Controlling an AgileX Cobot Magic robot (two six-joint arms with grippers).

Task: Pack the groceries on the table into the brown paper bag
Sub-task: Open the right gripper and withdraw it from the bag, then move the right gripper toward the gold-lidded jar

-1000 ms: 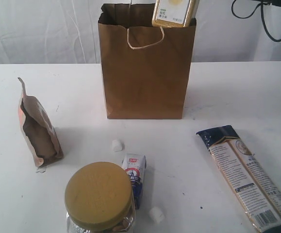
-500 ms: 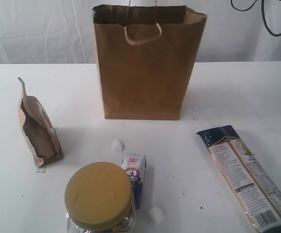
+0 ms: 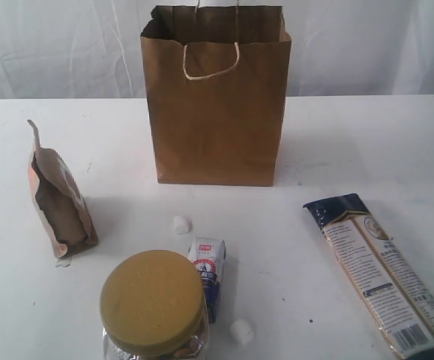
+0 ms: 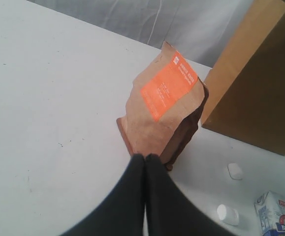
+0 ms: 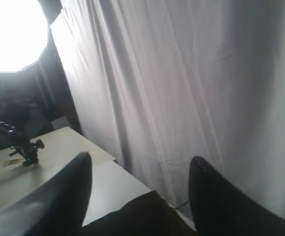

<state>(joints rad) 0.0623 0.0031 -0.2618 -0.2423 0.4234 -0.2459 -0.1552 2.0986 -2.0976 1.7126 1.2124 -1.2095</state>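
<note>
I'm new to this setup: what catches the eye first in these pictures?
The tall brown paper bag stands upright at the back middle of the white table. At the front edge, a jar with a big gold lid looms closest to the camera. A brown pouch with an orange label stands at the left.

The exterior camera is looking down from in front of the brown paper bag (image 3: 217,112), facing its handled side from some way off across the table (image 3: 351,150). The left wrist camera is sitting low and close to the brown pouch (image 4: 164,113), looking toward the bag's side. Both views are sharing the bag, pouch, carton (image 4: 277,216) and marshmallows (image 4: 235,170). The right wrist camera is facing the white curtain (image 5: 181,73) that is hanging behind the bag.
</note>
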